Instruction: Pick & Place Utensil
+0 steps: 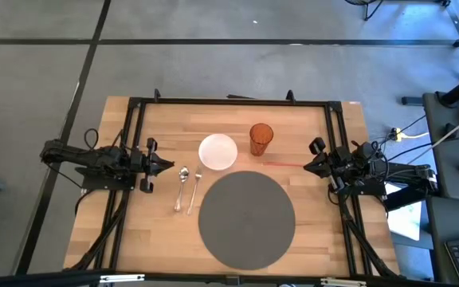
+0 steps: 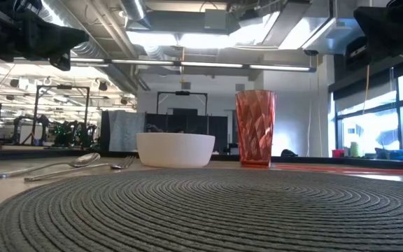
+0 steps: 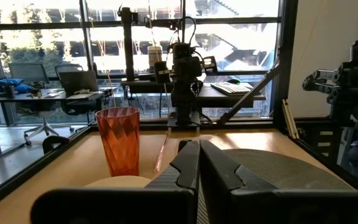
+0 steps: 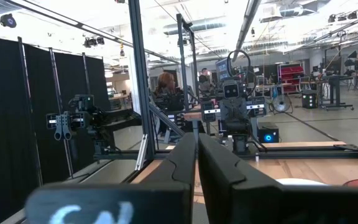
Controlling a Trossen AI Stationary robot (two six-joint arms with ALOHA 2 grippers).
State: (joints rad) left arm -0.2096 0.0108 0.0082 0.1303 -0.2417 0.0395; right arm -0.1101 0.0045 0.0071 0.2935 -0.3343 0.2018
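Arms low & level at worktop's side edges; left pincer & right pincer both pressed together, pointing inward, holding nothing.

Even overhead light on table, window glare behind cup, backlit low view, soft shadows

Counter inventory, by count:

- Spoon: one.
- Fork: one. Utensils total two.
- White bowl: one.
- Orange faceted tumbler: one.
- Round grey woven placemat: one.
- Thin red straw-like stick: one.
- Arms: two, each with one end effector, left end effector and right end effector.
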